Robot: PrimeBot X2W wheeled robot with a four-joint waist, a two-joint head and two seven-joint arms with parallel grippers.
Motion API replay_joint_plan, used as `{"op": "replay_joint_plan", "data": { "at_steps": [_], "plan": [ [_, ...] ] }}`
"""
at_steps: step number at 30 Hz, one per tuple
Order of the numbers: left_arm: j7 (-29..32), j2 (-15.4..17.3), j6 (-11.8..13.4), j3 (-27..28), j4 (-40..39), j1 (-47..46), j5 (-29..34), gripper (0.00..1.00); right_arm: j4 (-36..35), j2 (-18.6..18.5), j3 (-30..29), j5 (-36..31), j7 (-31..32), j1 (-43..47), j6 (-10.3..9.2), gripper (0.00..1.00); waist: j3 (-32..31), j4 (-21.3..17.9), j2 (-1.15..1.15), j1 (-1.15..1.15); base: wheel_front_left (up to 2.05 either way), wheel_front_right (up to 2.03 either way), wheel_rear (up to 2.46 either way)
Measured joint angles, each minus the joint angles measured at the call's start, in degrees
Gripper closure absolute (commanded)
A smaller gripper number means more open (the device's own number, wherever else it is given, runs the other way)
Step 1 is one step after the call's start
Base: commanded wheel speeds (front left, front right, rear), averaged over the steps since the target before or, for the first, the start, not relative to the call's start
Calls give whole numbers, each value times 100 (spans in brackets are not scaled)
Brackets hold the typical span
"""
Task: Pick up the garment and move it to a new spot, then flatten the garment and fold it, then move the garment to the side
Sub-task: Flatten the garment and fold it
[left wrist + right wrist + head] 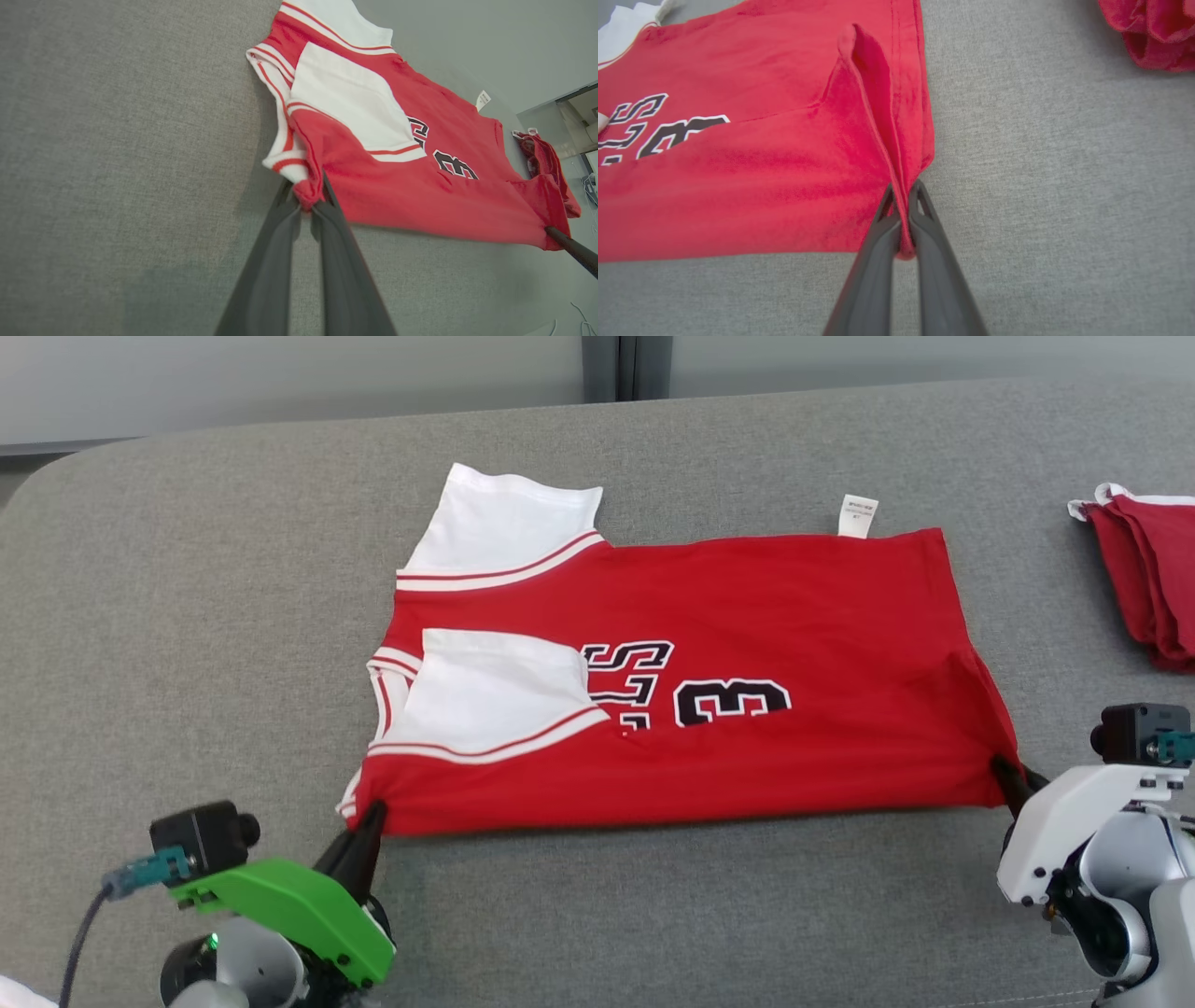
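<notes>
Jersey (pixel 747 616) on grey surface (pixel 187 616), red pile (pixel 1146 581) apart

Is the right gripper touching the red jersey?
Touching. The right wrist view shows the right gripper pinching the red jersey corner between its closed fingers.

Garment (pixel 747 607): black, white-edged numeral (pixel 733 702) reads "3", lower part cut by the fold. Adjacent lettering (pixel 630 674): only "S" legible. White tag (pixel 858 515): print too small to read.
</notes>
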Motion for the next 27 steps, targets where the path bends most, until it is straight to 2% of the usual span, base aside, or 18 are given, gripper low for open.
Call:
{"op": "replay_joint_plan", "data": {
  "at_steps": [9,10,11,12,13,14,18,22,25,27],
  "plan": [
    [-271,-312,66,-146,186,609,-89,100,-324,253,-181,16,-52,621,0,100,58,-8,0,0,0,0,0],
    [-283,-312,66,-145,221,612,-89,100,-337,277,-210,15,-83,653,0,82,59,-11,0,0,0,0,0],
    [-316,-313,66,-143,236,619,-88,99,-345,305,-232,15,-101,667,0,44,59,-16,0,0,0,0,0],
    [-323,-311,66,-144,244,626,-76,69,-356,327,-241,13,-137,697,0,0,57,-23,0,0,0,0,0],
    [-326,-297,71,-146,240,627,-52,49,-361,341,-255,1,-146,739,0,0,52,-29,0,0,0,0,0],
    [-325,-255,97,-148,223,628,-19,1,-368,350,-287,-18,-185,771,0,0,44,-35,0,0,0,0,0],
    [-260,47,178,-57,13,622,73,0,-476,350,-398,-90,-237,872,-1,0,13,-61,0,0,0,0,0],
    [-24,486,247,45,-328,448,269,0,-725,342,-470,-119,-245,871,-1,0,32,-115,0,0,0,0,0],
    [347,870,215,55,-472,-209,471,0,-912,290,-401,-165,-235,692,-2,0,96,-162,0,0,0,0,0],
    [690,1072,91,-11,-459,-845,667,0,-1036,203,-261,-215,-181,452,-2,0,162,-203,0,0,0,0,0]
  ]
}}
